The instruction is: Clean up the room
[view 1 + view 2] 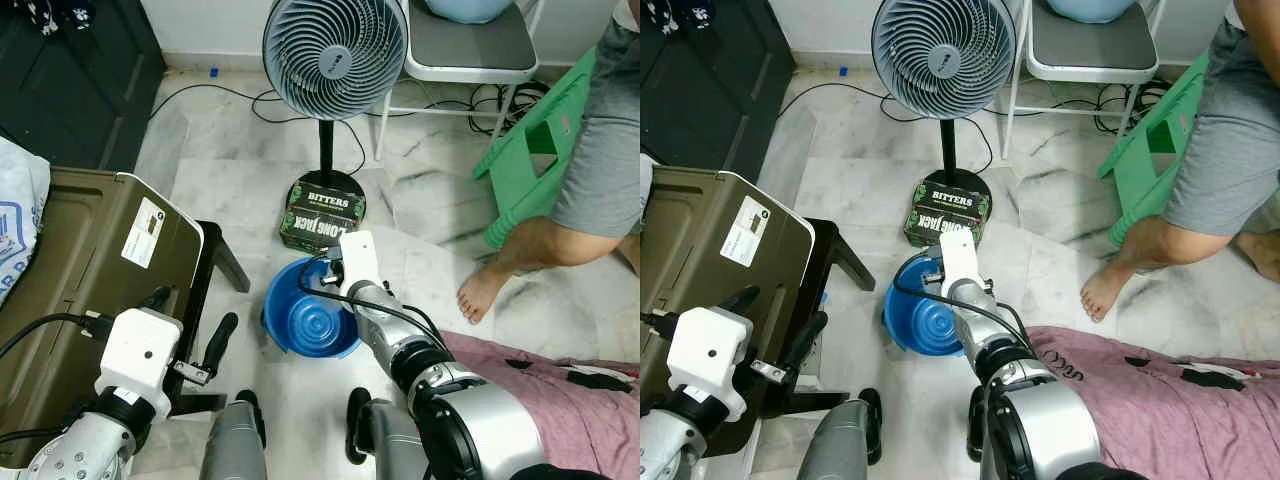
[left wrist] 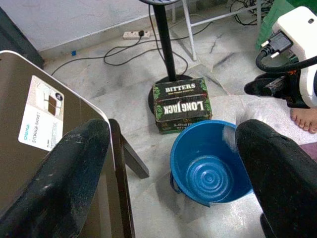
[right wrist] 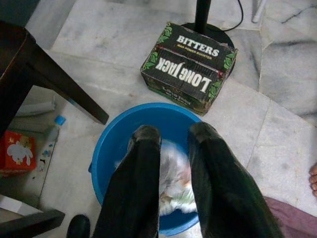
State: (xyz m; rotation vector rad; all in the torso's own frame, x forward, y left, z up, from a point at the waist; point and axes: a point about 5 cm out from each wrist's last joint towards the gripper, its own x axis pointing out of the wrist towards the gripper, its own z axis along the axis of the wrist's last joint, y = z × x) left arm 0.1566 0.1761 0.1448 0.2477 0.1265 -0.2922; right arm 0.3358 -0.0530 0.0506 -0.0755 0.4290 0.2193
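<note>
The room has a pale marble floor with cables trailing along the wall.

A blue bucket stands on the floor, just in front of a dark carton printed "BITTERS LONG JACK". The carton rests against the round base of a standing fan.

The right hand reaches out over the bucket. Its two black fingers are parted, having let go of a crumpled white wad of rubbish, which is falling into the bucket.

The left hand hovers released, fingers spread wide apart and holding nothing, beside an olive storage box with a white label. The box rests on a dark wooden stool left of the bucket.

A pink cloth lies on the floor to the right of the bucket. A person's bare foot stands near it, next to a green plastic stool. A grey-seated chair stands behind the fan.
</note>
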